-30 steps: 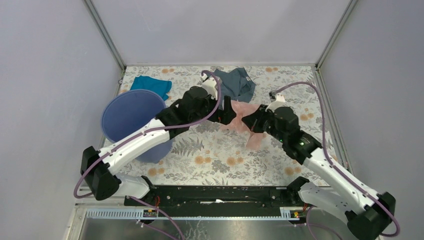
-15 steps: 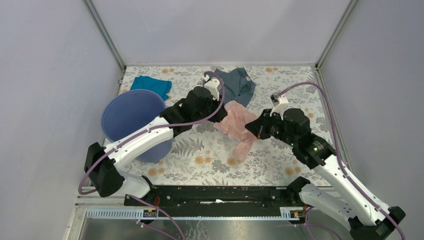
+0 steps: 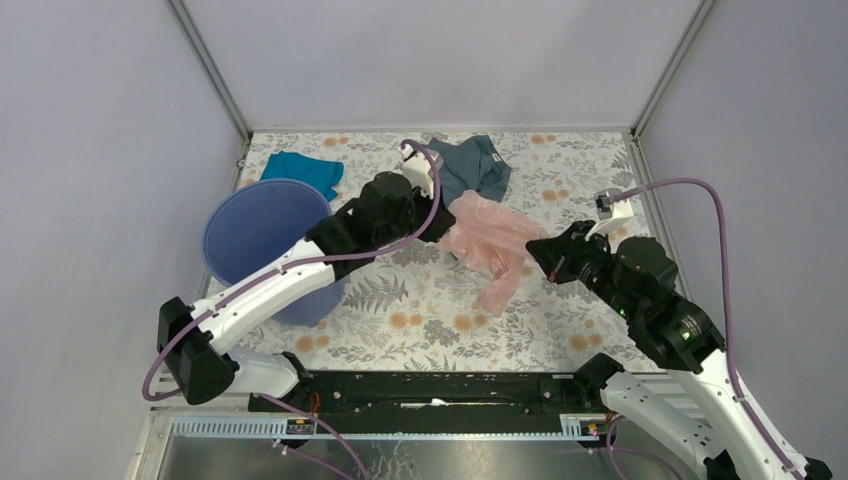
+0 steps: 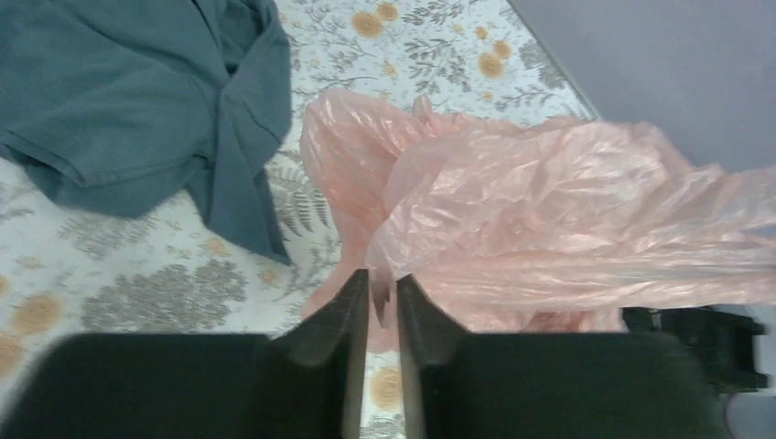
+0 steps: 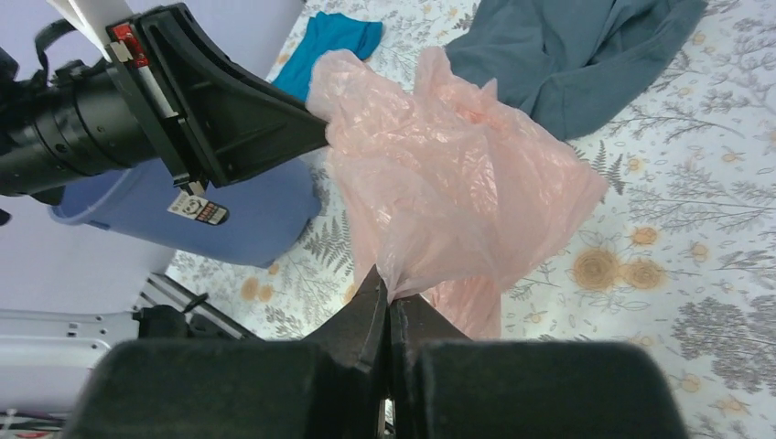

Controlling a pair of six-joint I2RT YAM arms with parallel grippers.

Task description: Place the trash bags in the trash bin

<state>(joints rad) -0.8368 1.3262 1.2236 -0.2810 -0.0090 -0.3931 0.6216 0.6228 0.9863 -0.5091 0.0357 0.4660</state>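
Observation:
The trash bag (image 3: 490, 235), a thin pale pink film, hangs stretched above the floral table between my two grippers. My left gripper (image 3: 445, 225) is at its left edge. In the left wrist view the jaws (image 4: 382, 288) stand a narrow slit apart with a fold of the bag (image 4: 549, 219) between them. My right gripper (image 3: 537, 252) is shut on a gathered corner of the bag (image 5: 439, 183) at its tips (image 5: 389, 293). The trash bin (image 3: 262, 235), a round blue-violet bucket, stands upright at the left, under the left forearm and apart from the bag.
A grey-blue garment (image 3: 470, 165) lies crumpled at the back centre, just behind the bag. A teal cloth (image 3: 300, 170) lies at the back left behind the bin. Grey walls and metal posts close in the table on three sides.
My right arm has pulled back to the right with the bag, spreading it out. My left gripper went from wide open to nearly closed at the bag's left edge.

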